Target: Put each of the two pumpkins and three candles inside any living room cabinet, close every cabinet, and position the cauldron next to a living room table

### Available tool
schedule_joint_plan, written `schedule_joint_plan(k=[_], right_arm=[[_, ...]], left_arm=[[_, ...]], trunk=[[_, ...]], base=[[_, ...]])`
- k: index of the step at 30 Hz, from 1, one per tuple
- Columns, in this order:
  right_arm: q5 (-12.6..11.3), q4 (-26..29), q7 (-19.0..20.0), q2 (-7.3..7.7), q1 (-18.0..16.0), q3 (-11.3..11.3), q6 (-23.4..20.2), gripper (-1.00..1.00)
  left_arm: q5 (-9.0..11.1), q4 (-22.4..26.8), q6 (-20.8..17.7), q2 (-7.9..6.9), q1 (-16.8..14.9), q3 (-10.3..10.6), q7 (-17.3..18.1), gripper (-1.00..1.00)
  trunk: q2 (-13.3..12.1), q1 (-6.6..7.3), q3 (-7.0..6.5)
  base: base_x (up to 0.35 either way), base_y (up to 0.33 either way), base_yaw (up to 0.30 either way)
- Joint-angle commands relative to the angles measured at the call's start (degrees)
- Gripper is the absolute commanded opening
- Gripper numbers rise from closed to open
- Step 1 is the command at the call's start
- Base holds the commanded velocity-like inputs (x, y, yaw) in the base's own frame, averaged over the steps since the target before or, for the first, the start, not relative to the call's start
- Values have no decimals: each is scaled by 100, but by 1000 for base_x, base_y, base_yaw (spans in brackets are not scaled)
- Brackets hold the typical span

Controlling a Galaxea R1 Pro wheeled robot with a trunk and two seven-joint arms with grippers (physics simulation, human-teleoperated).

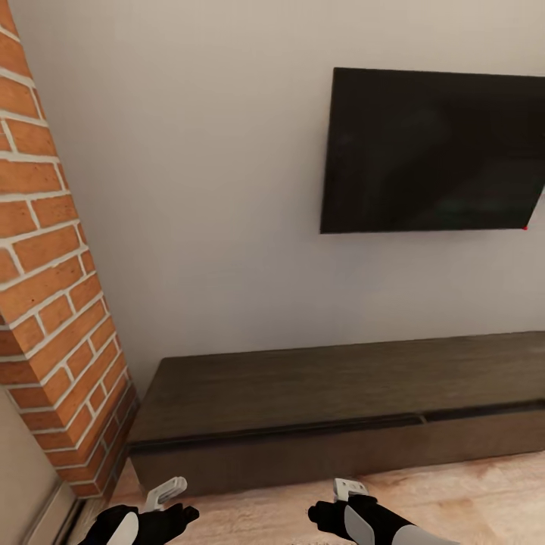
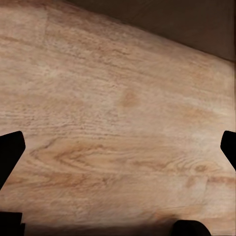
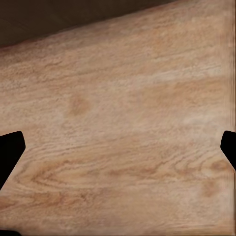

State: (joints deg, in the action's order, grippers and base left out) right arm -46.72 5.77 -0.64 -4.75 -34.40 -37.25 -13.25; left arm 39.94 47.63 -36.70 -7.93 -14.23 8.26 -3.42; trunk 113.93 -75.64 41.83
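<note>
Dark-brown cabinet (image 1: 341, 416): long and low against the off-white wall (image 1: 212, 189), straight ahead, every front shut, top bare.
Television (image 1: 435, 151): black, mounted on the wall above the cabinet's right half.
Fireplace (image 1: 53, 288): red brick, at the left, touching the cabinet's left end.
Floor (image 1: 469, 492): light wood planks, right up to the cabinet's base.
Left tool (image 2: 118, 147): spread wide over bare planks, dark fingertips (image 2: 10, 152) at the frame edges, nothing between.
Right tool (image 3: 118, 147): likewise spread wide, empty, cabinet's dark base just beyond.
Arms: both low at the head view's bottom edge, possibly pointing down, hard to tell there.
</note>
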Motion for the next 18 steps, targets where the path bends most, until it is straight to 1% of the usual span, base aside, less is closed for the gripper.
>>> schedule_joint_plan(k=[1,18], right_arm=[[-30,3,-7,0,-5,-36,-20,100],[-30,3,-7,0,-5,-29,-20,100]], left_arm=[[49,9,-13,-7,-1,18,-36,100],[41,9,-13,-7,-1,18,-36,100]], trunk=[[3,1,10],[3,1,81]], base=[[0,0,-247],[0,0,-250]])
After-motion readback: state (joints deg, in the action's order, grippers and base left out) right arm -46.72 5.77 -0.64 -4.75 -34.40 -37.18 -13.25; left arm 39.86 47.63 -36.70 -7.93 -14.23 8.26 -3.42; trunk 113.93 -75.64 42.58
